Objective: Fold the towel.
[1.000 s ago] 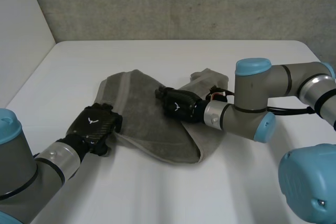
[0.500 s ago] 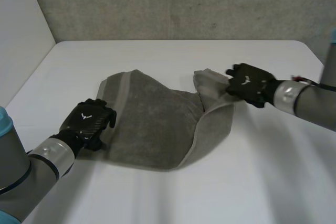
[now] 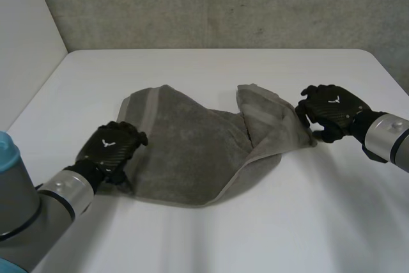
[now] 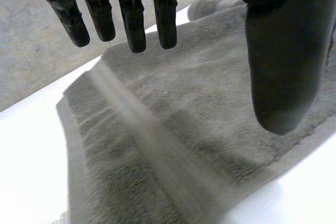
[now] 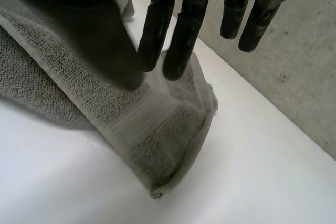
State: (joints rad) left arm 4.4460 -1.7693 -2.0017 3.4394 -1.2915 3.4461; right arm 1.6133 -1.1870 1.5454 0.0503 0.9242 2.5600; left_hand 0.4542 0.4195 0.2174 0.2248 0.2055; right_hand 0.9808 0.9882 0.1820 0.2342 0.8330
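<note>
Rough grey concrete wall (image 3: 211, 4) stands behind the white bench (image 3: 211, 241) where I work. My left hand (image 3: 110, 148) hangs wide and slack over the near left corner of the grey terry towel (image 3: 185, 151). Its fingers (image 4: 134, 19) are straight, the thumb is well apart, and nothing is gripped. My right hand (image 3: 329, 112) is at the towel's opposite, right end. There the thumb and two fingers (image 5: 178, 40) pinch the cloth near its banded corner, and the other fingers are straight and free.

Between my hands the towel lies on the middle of the bench. Its long axis runs left to right across me, with the left end slanting away toward the wall.

As I judge it, no proper fold is made yet. The cloth is rumpled, and its right part is doubled over itself in a loose flap, with a curled edge along the near side. What is left is to flatten it, square the corners, and bring one end over the other.
</note>
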